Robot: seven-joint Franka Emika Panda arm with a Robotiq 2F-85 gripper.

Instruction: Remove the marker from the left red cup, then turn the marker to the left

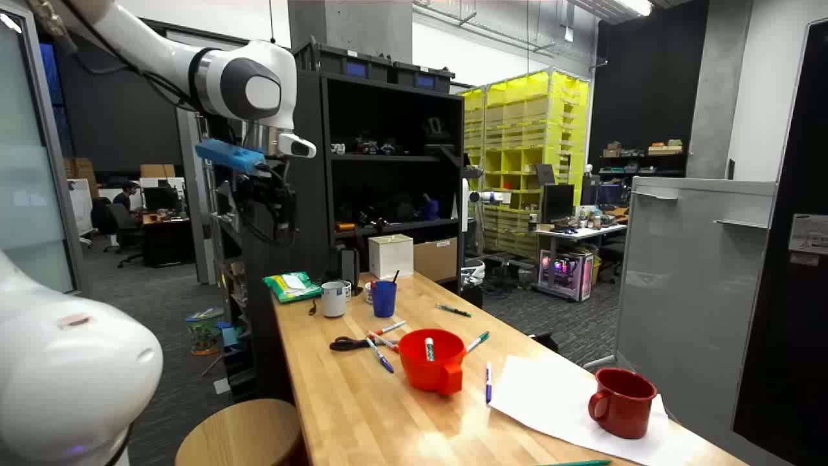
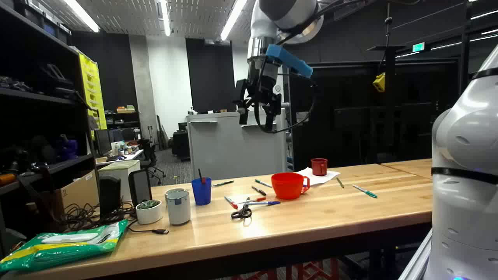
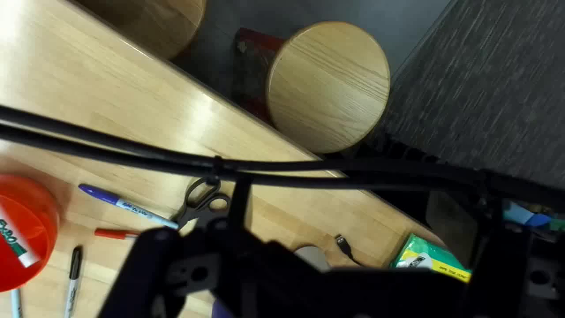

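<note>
Open wood separates the near edge of the desk [image 2: 330, 214], in an exterior view, from black scissors [image 2: 242, 212]. Overhead, the claw [image 2: 256, 120] hangs with its fingers spread, well apart from the bright red cup [image 2: 287, 187], where the marker [image 1: 429, 349] leans inside. Farther off, a darker red mug [image 2: 319, 167] sits on white paper [image 1: 546, 398]; beyond stands a gray panel [image 2: 233, 151].

I take this for a robotics lab with office desks [image 1: 167, 243]. In an exterior view I have a white robot arm [image 1: 242, 84] at ten o'clock, a rack of yellow bins [image 1: 527, 139] at two, a monitor [image 1: 558, 204] and a lit computer tower [image 1: 570, 275] near three, and someone [image 1: 129, 194] seated by a desk at nine.
</note>
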